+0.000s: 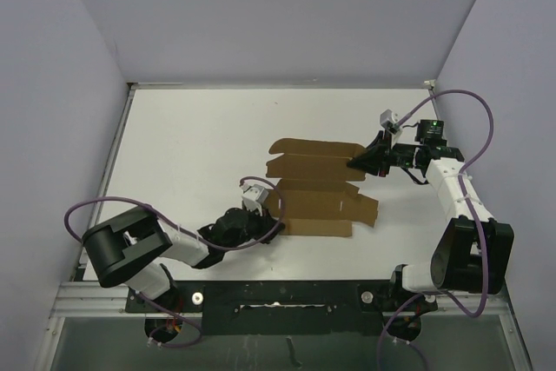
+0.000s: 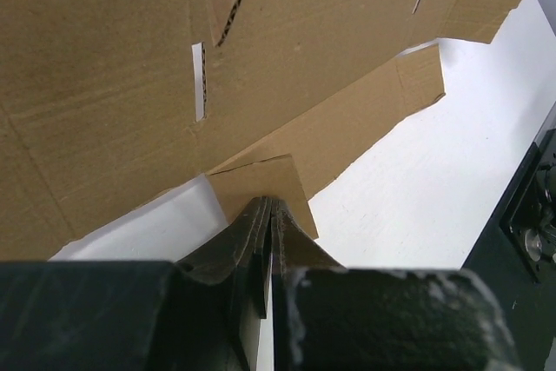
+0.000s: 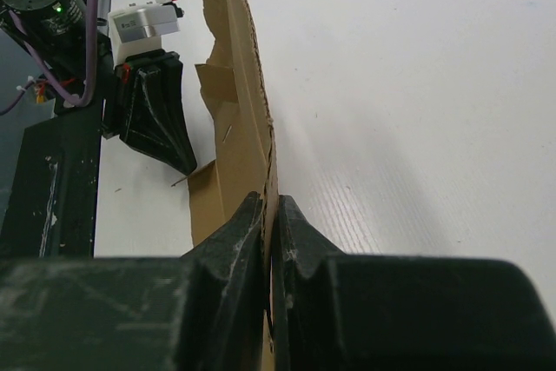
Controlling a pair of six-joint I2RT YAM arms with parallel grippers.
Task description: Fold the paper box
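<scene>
Left gripper [image 2: 271,204] pinches a small flap of the paper box [image 1: 317,193]. Right gripper [image 3: 271,215] clamps the opposite edge, the sheet partly raised off the white table [image 1: 191,145]. Purple cables [image 1: 104,202] loop behind.

Right gripper [image 3: 271,211] pinches the paper box [image 3: 236,119] edge; left gripper [image 3: 182,165] is shut on a small flap.

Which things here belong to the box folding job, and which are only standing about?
Belongs to the job:
- paper box, a flat brown sheet
- left gripper, shut on a small flap of it
- right gripper, shut on its edge

Not part of it:
- white table
- purple cables on the arms
</scene>
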